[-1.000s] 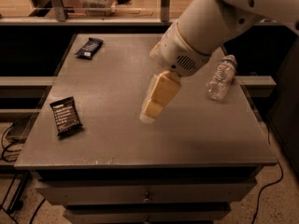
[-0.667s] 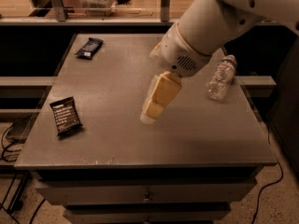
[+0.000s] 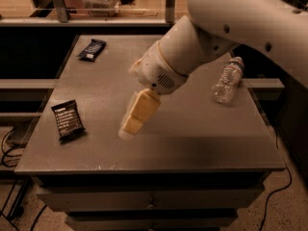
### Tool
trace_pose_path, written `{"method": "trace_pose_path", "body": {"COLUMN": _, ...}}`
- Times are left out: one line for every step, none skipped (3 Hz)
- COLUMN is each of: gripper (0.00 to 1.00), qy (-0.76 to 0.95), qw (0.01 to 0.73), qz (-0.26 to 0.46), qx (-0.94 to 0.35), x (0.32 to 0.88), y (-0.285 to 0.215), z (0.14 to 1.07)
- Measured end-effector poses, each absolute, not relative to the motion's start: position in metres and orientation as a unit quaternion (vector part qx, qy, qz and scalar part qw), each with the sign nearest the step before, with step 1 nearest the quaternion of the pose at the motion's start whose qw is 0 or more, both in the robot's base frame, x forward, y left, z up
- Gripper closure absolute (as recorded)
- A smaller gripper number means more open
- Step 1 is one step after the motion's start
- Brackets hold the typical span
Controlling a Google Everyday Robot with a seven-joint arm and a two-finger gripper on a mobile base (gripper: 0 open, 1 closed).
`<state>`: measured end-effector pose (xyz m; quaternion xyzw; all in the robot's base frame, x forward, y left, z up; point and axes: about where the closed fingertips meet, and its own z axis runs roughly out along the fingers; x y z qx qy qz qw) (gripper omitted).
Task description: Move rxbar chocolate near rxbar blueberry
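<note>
end effector point(image 3: 129, 129): over surface point(image 3: 192, 129) centre-front, angled down-left, wide or narrow cannot be told | chocolate bar point(image 3: 68, 120): flat near left front edge, left of end effector, apart from it | blueberry bar point(image 3: 92, 49): flat at far left, well apart from chocolate bar | bottle point(image 3: 228, 80): lying near right edge

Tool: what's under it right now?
Only bare table shows beneath the tool, which hangs over the table's middle. The rxbar chocolate lies clear of it, nothing on top. The small patch the tool covers is hidden.
</note>
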<state>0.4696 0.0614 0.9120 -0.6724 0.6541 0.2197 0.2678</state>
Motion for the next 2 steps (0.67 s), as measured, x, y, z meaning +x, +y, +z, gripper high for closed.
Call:
{"method": "trace_pose_path", "body": {"gripper": 0.00, "qy": 0.640, "qw": 0.282, "qz": 0.253, "qx": -0.668, "x": 0.468, "y": 0.083, "z": 0.902}}
{"method": "trace_pose_path", "body": {"gripper": 0.00, "qy": 0.628, "qw": 0.292, "qz": 0.281, "qx": -0.664, "x": 0.465, "y": 0.104, "z": 0.895}}
